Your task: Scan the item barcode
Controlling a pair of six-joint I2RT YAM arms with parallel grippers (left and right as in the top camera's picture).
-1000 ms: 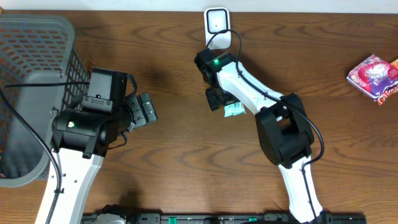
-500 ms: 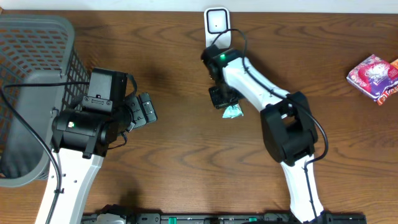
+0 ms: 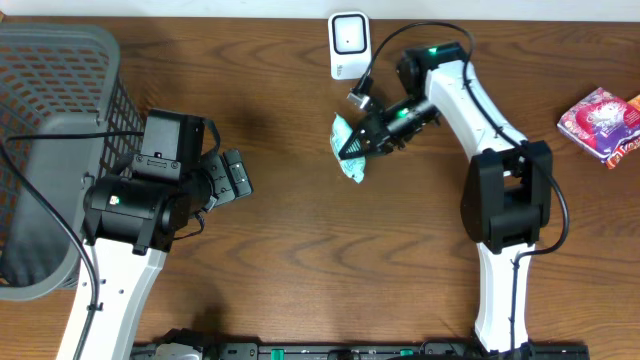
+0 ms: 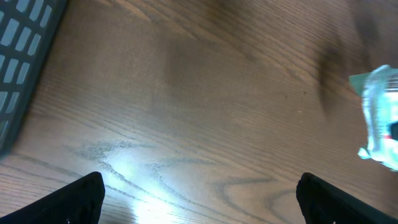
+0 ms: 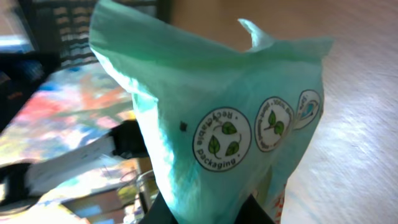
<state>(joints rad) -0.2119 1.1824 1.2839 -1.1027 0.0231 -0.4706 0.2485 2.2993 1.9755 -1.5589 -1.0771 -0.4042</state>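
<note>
The item, a pale green packet (image 3: 349, 148) printed with round leaf logos (image 5: 236, 124), is lifted off the table in my right gripper (image 3: 362, 140), which is shut on its lower end. It hangs just below and in front of the white barcode scanner (image 3: 348, 43) at the back edge. No barcode shows in any view. The packet's edge (image 4: 380, 118) also appears at the right of the left wrist view. My left gripper (image 3: 236, 174) is open over bare wood, with its dark fingertips (image 4: 84, 198) wide apart and nothing between them.
A grey mesh basket (image 3: 50, 130) fills the far left of the table. A pink and purple packet (image 3: 600, 122) lies at the far right edge. The right arm (image 3: 480, 110) arches over the back right.
My right gripper closed on the green packet, lifted it off the table and swung it, with the arm moving right and the packet tilting toward the scanner. The left arm stayed still.
</note>
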